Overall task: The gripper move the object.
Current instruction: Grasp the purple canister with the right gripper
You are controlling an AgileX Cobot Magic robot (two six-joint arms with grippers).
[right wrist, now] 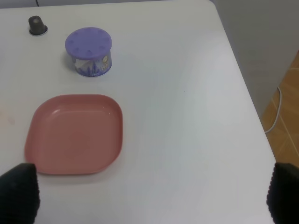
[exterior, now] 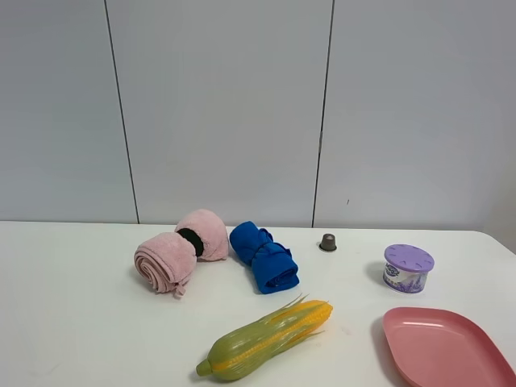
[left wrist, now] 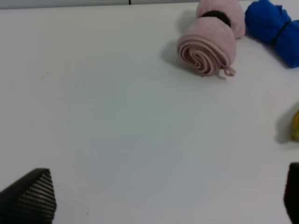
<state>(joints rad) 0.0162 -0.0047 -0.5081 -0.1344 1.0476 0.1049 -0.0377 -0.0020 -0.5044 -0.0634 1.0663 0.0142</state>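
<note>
The object, a small round tub with a lilac dotted lid and a white-purple label, stands upright on the white table at the right, just behind a pink plate. It also shows in the right wrist view, far from my right gripper, which is open and empty with its black fingertips wide apart over the table, nearer than the plate. My left gripper is open and empty over bare table, its fingertips wide apart. Neither arm shows in the exterior high view.
A tiny brown capsule stands left of the tub and a little farther back. A pink rolled towel, a blue rolled cloth and a toy corn cob lie mid-table. The table's right edge is close to the tub.
</note>
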